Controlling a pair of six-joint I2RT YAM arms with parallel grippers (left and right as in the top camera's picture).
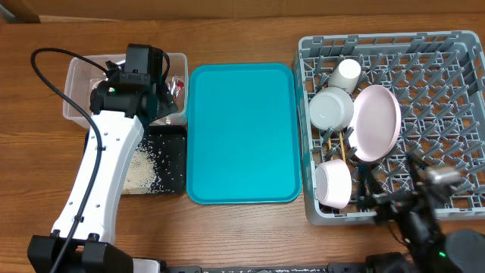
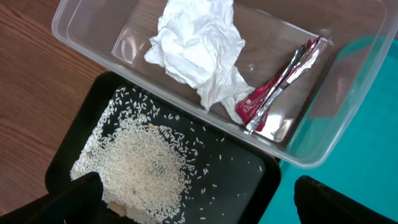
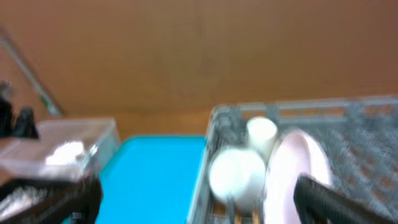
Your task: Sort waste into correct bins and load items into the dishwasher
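Wood-grain surface (image 1: 242,227), with the overhead view read as a clock face. Teal tray (image 1: 242,144) sits at centre, its floor showing edge to edge. It sits right against the black tray (image 1: 173,163) at 8 o'clock and the grey dish rack (image 1: 447,98) at 3 o'clock. A broad band of wood runs along 6 o'clock.

Clear tub (image 1: 74,106) sits at 10 o'clock. Its near wall meets the black tray's far edge; I cannot tell whether they touch or overlap. The tub holds the crumpled tissue (image 2: 196,46), with the red wrapper (image 2: 273,93) at the tissue's 4 o'clock, near the tub's end wall. Rice grains (image 2: 143,168) are heaped in the black tray's left half, with strays scattered to the right.

The rack's left column is loaded:
- cup (image 1: 348,72) at 12
- bowl (image 1: 331,108) just below the cup
- plate (image 1: 377,123) on edge, tilted, at the bowl's 3 o'clock
- chopsticks (image 1: 341,148) between the two bowls
- second bowl (image 1: 333,183) on its side at 6

The rest of the rack shows pegs and lattice, and its right side runs out of frame.

Left tool (image 2: 199,208) hangs over the border between tub and black tray, jaws wide, gripping nothing. Left arm (image 1: 106,174) covers the black tray's left side from above. Right tool (image 3: 199,208) hangs above the rack's near half, jaws wide, nothing between them; its wrist view is blurred.

Writing: the wrapper print is too small to read.
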